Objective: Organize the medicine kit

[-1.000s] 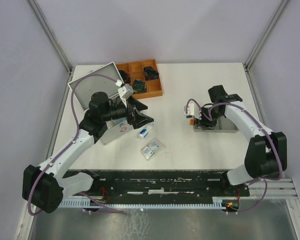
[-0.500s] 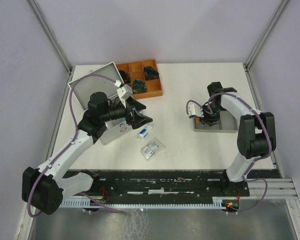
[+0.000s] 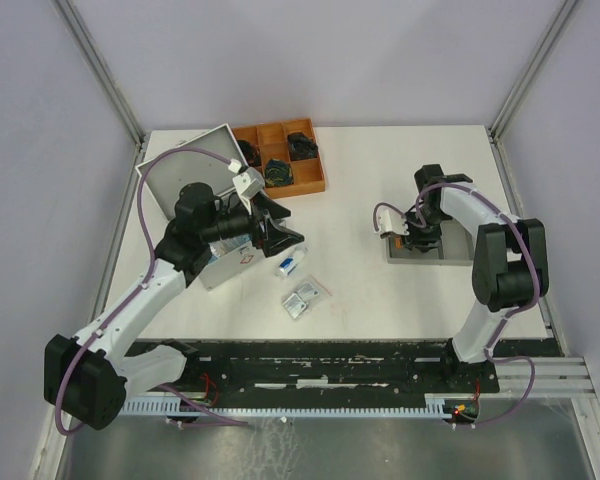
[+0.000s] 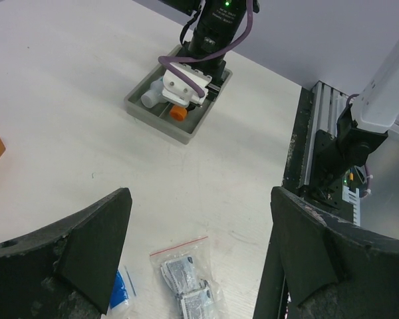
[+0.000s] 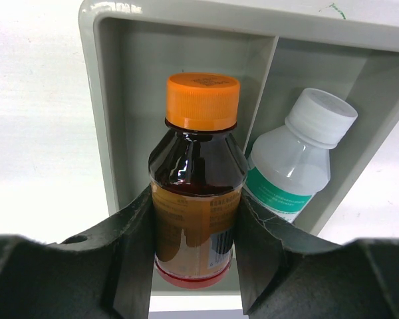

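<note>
The medicine kit [image 3: 223, 262] is a silver-grey case that stands open at the left, its lid [image 3: 185, 165] raised. My left gripper [image 3: 280, 236] hovers just right of it, open and empty. In the left wrist view [image 4: 199, 266] its fingers frame a clear bag of wipes [image 4: 189, 282] on the table. My right gripper [image 3: 410, 240] is down in the small grey tray [image 3: 460, 258]. In the right wrist view [image 5: 196, 252] it is shut on a brown bottle with an orange cap [image 5: 196, 193] that lies in the tray's left compartment.
A white bottle with a green label [image 5: 292, 169] lies in the tray's other compartment. A blue and white packet [image 3: 289, 265] and the bag of wipes [image 3: 302, 298] lie right of the kit. A brown wooden compartment tray [image 3: 280, 158] with dark items stands at the back.
The right arm's elbow has swung in toward the tray while its gripper carried the brown bottle down into the tray. The left arm has hardly moved.
</note>
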